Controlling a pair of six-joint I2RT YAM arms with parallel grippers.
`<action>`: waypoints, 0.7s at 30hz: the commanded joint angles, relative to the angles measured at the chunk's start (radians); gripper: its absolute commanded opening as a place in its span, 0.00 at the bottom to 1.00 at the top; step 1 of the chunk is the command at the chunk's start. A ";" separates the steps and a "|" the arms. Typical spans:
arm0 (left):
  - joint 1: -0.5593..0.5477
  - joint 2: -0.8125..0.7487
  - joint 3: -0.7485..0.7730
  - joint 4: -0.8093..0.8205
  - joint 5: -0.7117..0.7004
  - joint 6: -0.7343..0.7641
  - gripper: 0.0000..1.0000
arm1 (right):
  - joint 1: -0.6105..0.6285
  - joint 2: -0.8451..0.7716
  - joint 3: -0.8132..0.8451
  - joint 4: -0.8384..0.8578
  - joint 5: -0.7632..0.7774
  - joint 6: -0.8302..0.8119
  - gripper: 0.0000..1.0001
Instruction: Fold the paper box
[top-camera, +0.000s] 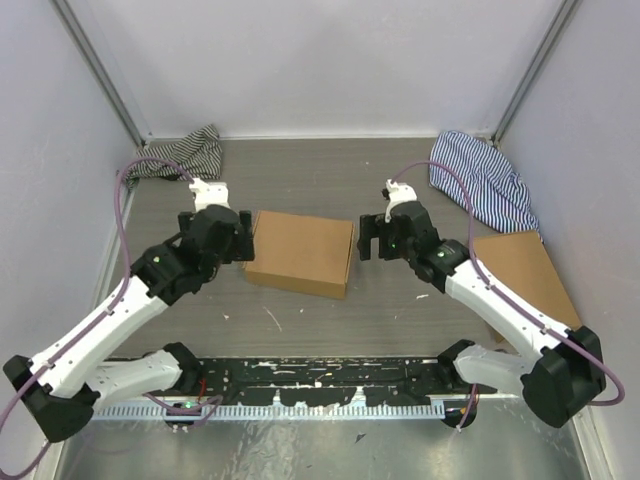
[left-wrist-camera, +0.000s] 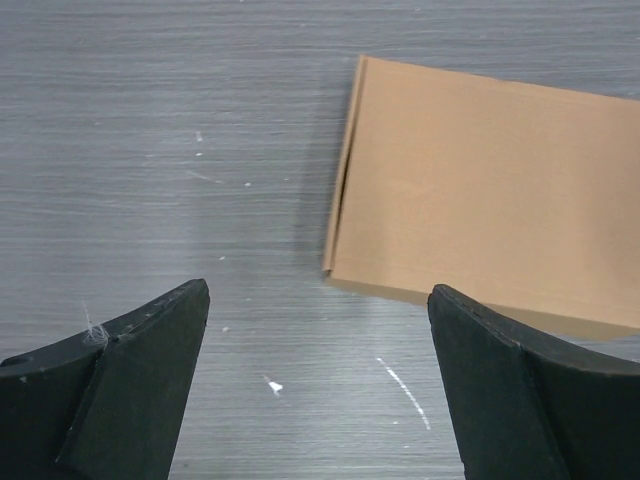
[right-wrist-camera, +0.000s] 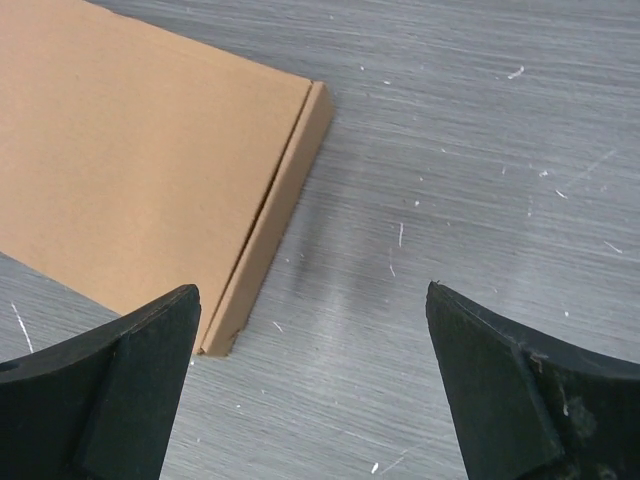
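**On counter (top-camera: 300, 325): paper box (top-camera: 300, 252) folded shut**

Lies flat and closed mid-counter. Flanked at 9 o'clock by left tool (top-camera: 244, 236), spread wide, pinching nothing. Flanked at 3 o'clock by right tool (top-camera: 368, 239), likewise spread, just beside the box edge.

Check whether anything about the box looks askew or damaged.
No damage. The box is closed but sits slightly skewed on the table, with what looks like a thin gap along its left end.
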 joint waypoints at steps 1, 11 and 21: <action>0.106 -0.017 0.055 -0.074 0.121 0.109 0.98 | 0.005 -0.097 -0.025 0.060 0.063 0.014 1.00; 0.355 -0.069 -0.054 -0.077 0.227 0.209 0.98 | 0.005 -0.147 -0.055 0.068 0.086 0.020 1.00; 0.354 -0.177 -0.186 -0.023 0.280 0.182 0.98 | 0.005 -0.201 -0.083 0.106 0.055 0.008 1.00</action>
